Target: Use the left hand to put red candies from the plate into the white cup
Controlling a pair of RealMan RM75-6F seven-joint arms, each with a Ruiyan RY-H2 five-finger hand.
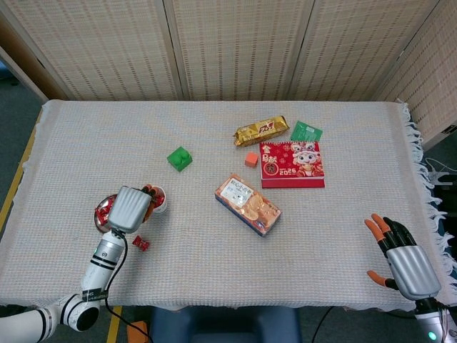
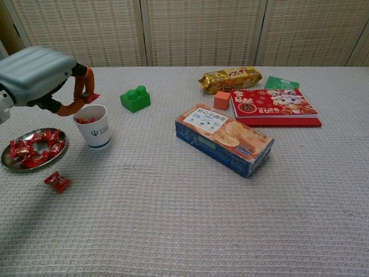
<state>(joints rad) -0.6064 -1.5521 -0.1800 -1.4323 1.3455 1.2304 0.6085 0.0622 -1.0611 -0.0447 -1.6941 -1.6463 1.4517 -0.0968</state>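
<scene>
While the left hand (image 1: 129, 208) is seen in the head view above the white cup (image 1: 160, 203) beside the plate (image 1: 102, 214), the right hand (image 1: 404, 259) lies spread, empty. From the chest, a red candy (image 2: 90, 97) is pinched over the cup; another (image 2: 57, 181) lies on the desk (image 2: 230, 219).

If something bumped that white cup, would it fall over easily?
Probably. The cup looks like thin paper, taller than wide with a narrower base, and holds only a few candies, so it is likely light and tippy.
</scene>
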